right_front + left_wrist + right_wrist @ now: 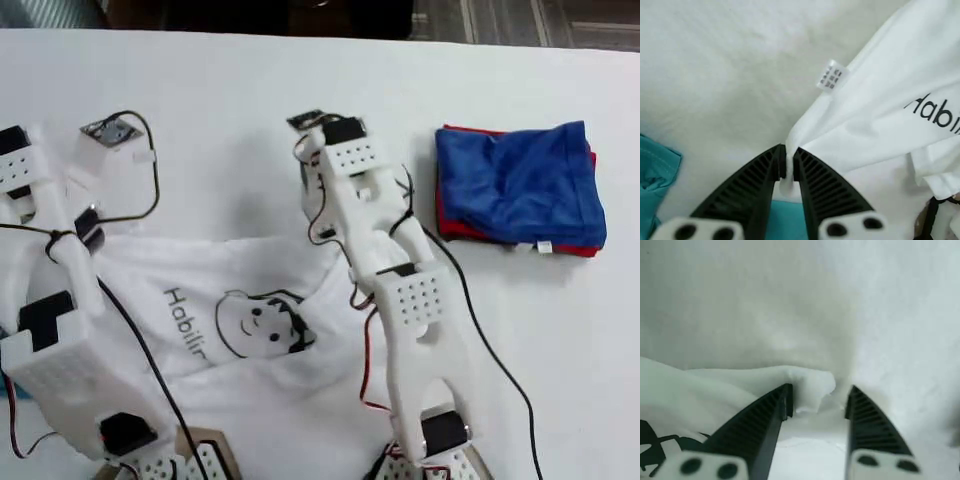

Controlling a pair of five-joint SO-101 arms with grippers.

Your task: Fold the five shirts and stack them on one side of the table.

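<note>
Left gripper [788, 161] pinched tight on edge of white cotton T-shirt with cartoon-face print [262, 395], likely anchoring it for fold. Right gripper [817, 396] gaped, shirt corner between jaws, ungripped. Folded blue-over-red shirts [520, 180] lay well apart from it.

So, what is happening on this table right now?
Two robot arms handle a white printed shirt spread on the table. The left gripper is shut on its edge; the right gripper is open over another edge. A folded blue shirt lies on a red shirt at the table's side.
</note>
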